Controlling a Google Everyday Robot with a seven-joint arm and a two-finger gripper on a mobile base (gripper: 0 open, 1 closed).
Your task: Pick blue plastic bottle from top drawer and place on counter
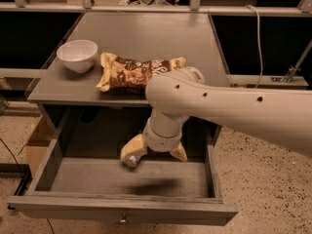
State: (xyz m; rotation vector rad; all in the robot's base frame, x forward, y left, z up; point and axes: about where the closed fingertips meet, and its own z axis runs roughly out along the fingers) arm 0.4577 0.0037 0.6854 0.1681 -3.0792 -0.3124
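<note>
One high front view, angled down, close over open top drawer, jaws within it, counter beyond.
</note>
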